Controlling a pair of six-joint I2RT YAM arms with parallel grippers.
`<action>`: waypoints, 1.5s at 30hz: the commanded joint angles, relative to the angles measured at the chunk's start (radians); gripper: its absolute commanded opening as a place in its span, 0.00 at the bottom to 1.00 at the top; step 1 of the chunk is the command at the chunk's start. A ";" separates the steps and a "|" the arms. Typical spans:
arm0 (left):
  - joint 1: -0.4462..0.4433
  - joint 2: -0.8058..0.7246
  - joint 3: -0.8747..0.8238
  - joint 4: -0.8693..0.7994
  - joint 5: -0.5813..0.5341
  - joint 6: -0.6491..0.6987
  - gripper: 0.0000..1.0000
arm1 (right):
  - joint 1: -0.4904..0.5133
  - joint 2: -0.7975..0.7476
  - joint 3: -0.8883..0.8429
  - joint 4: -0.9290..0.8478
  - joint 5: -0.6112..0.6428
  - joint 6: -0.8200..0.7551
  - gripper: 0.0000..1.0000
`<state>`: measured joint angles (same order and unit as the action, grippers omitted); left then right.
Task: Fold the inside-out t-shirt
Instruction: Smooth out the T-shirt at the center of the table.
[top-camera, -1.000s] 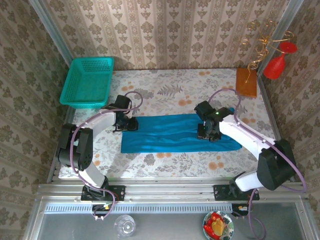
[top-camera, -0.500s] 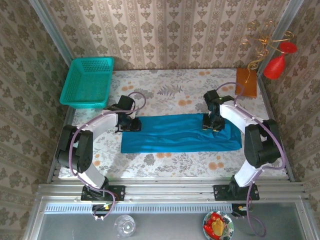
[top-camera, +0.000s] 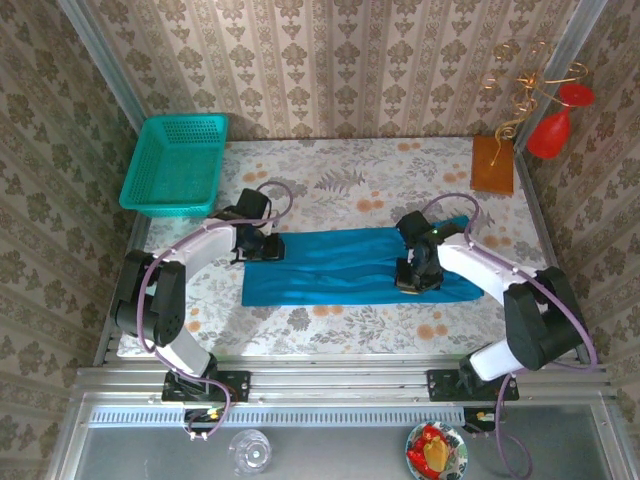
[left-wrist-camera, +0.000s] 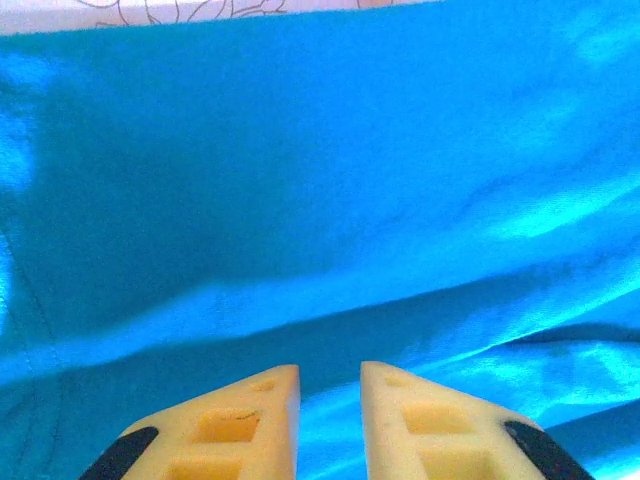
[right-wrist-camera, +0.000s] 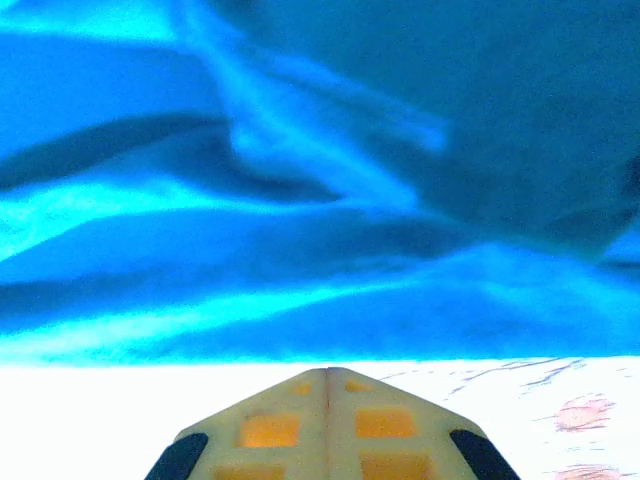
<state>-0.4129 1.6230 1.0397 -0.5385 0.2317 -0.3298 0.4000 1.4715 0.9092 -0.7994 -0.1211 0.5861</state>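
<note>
Mid-fold on the flowered table: the inside-out t-shirt lies as a long blue-teal band across the middle of the table, already doubled lengthwise, so the step in hand looks like taking hold of it for the next fold; at its near edge, right of centre, the right gripper has its jaws clenched flush together with the tips right at the hem, though whether any cloth is caught cannot be told; at the left end the left gripper sits low over the cloth with its jaws a narrow slit apart, and whether they pinch a fold cannot be told either. The next move probably calls for a sure grip on every layer and an even lift, or the band will skew.

Nearest, a glass and a small dish stand below the metal rail; beyond the shirt, a teal mesh basket sits at the far left corner, a wooden board at the far right; a red ornament hangs against damask wallpaper.
</note>
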 joint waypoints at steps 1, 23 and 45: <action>-0.015 0.011 0.054 -0.030 0.018 0.003 0.24 | 0.004 -0.051 0.028 0.015 0.017 0.045 0.16; -0.086 -0.018 0.060 -0.044 -0.022 -0.018 0.24 | -0.143 0.114 0.133 -0.033 0.073 -0.117 0.15; -0.087 0.022 0.091 -0.080 -0.024 0.020 0.24 | -0.089 -0.119 0.147 -0.099 0.048 0.003 0.41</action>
<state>-0.4923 1.6325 1.1069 -0.5835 0.2195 -0.3359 0.3618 1.3907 0.9901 -0.8463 -0.0914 0.6376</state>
